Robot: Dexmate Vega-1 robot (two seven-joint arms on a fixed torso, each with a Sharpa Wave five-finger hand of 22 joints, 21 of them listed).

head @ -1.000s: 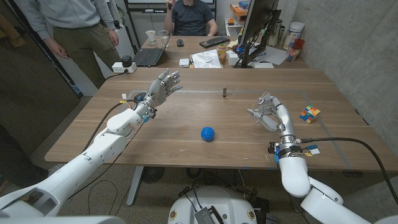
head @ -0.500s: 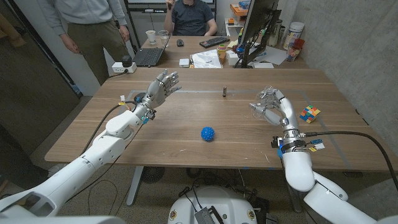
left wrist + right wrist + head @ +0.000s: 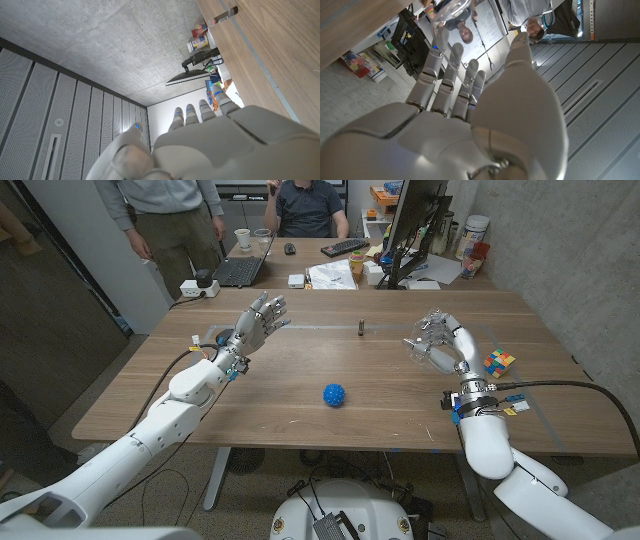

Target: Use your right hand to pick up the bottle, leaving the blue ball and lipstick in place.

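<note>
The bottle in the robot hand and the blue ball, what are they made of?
The bottle, held by the right robot hand, looks like clear, shiny plastic: you can see through it and it glints, though glass can't be ruled out. The blue ball looks like soft rubber or plastic, matte, with a bumpy surface.

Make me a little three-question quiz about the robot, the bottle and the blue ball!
1. True or false: the right hand holds the clear bottle.
2. Which lies nearer the robot: A) the blue ball or B) the lipstick?
3. Fill in: the left hand holds ____.

Key: 1 true; 2 A; 3 nothing.
</note>
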